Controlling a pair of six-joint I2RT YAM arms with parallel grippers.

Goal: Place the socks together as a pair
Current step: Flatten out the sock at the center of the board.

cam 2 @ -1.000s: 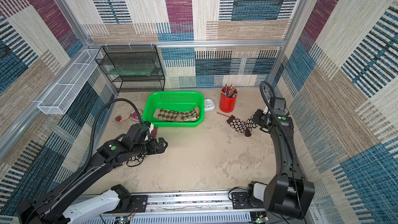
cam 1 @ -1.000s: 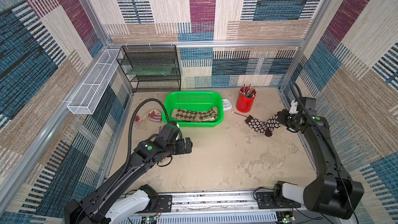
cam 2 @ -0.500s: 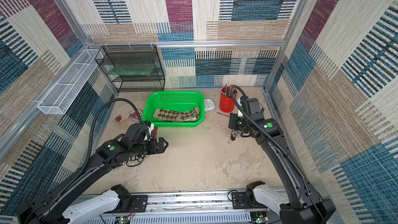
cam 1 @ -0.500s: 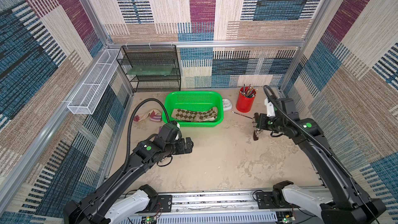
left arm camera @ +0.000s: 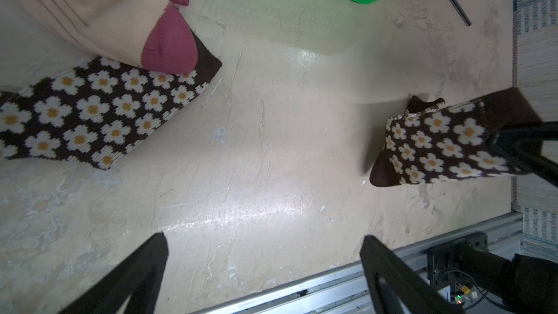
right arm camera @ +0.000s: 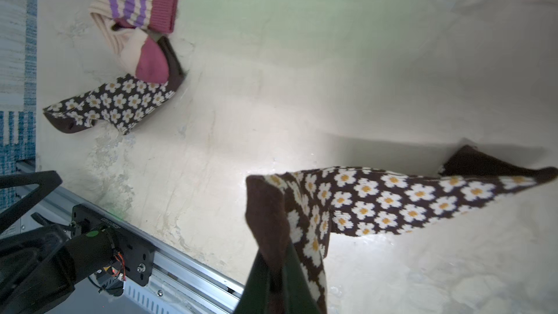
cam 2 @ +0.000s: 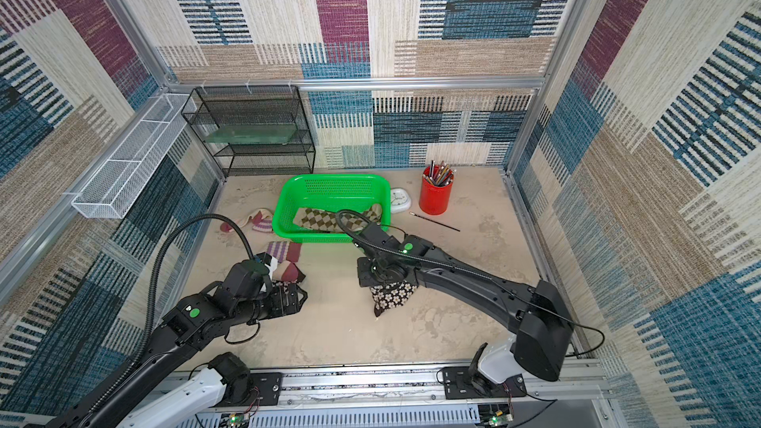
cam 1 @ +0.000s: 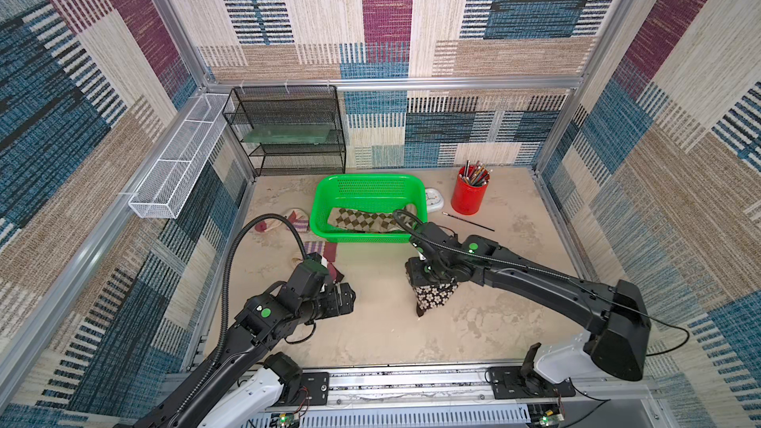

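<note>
My right arm has swung from the frame's right edge to centre, right gripper (right arm camera: 273, 262) pinching the hanging daisy sock (cam 1: 435, 296). The second daisy sock (left arm camera: 90, 113) lies left of centre, partly under a maroon-toed sock (left arm camera: 133, 31). My left gripper (left arm camera: 263, 237) is spread, empty. I judge the match is close.

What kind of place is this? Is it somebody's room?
Probably a robot practice booth, not a real room: two black robot arms stand on a metal rail, woven-patterned wall panels fill an aluminium frame, and a green plastic basket holds a brown argyle knit sock.
</note>
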